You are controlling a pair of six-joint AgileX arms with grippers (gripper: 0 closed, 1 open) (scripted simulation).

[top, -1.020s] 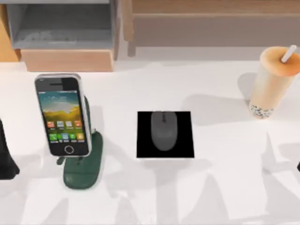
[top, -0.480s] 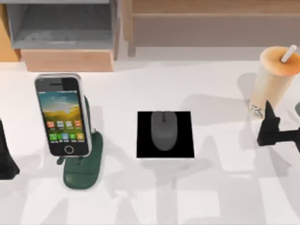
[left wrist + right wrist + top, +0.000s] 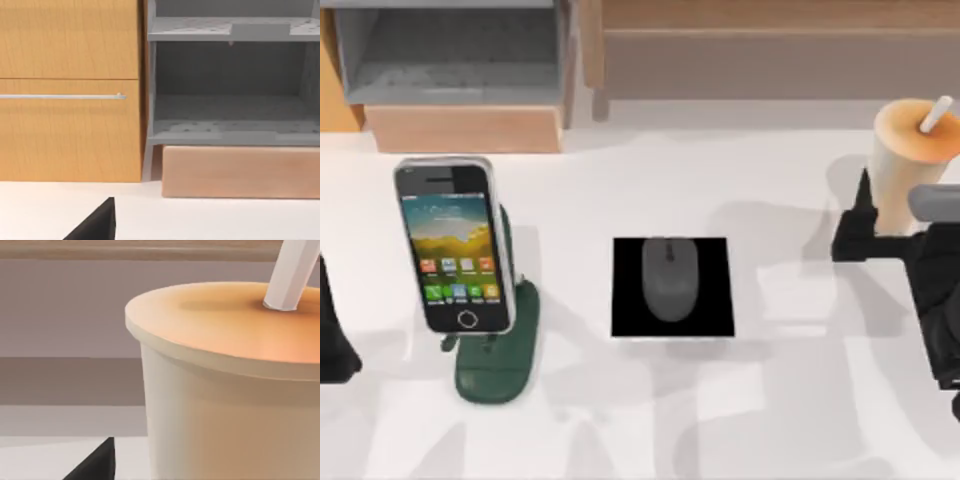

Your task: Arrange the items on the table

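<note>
One smartphone (image 3: 454, 246) was counted on the counter (image 3: 770, 400), propped on one dark green stand (image 3: 500, 355). One dark grey mouse (image 3: 669, 278) was seen lying on one black square pad (image 3: 630, 310), and one drink cup (image 3: 908, 160) was found with a single white straw (image 3: 936, 113). At the back, one wooden shelf unit (image 3: 460, 125) with a grey compartment was noted, and two robot arms were counted, the left (image 3: 335, 340) and the right (image 3: 935, 290).
</note>
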